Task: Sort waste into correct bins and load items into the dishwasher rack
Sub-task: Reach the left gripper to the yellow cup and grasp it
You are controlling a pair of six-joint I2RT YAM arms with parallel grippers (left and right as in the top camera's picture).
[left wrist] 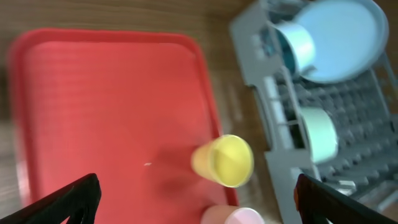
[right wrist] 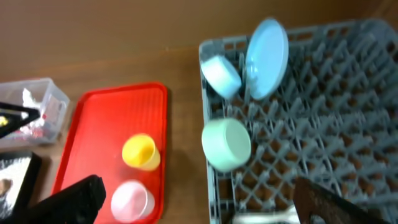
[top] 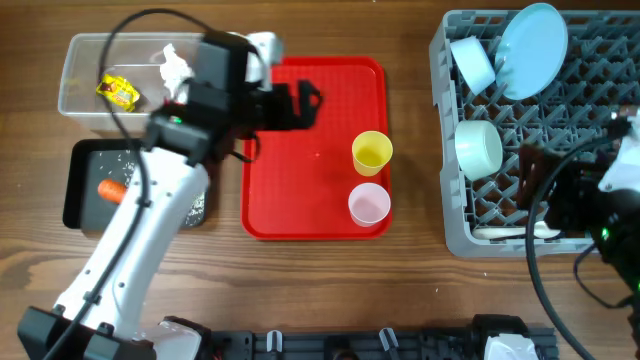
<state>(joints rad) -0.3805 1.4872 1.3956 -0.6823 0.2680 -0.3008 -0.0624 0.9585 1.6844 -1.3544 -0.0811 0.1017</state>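
Wooden tabletop [top: 400, 300] beneath us: our left gripper [left wrist: 196, 183] gapes wide over the red tray [left wrist: 93, 93], our right gripper [right wrist: 196, 188] gapes wide over the dishwasher rack [right wrist: 348, 155].

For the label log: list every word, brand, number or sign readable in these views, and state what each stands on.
No text can be read in any view.
Yellow snack wrapper in the clear tub: some print, too small and blurred to read.
Yellow cup, pink cup, red tray, grey rack: no marks visible.
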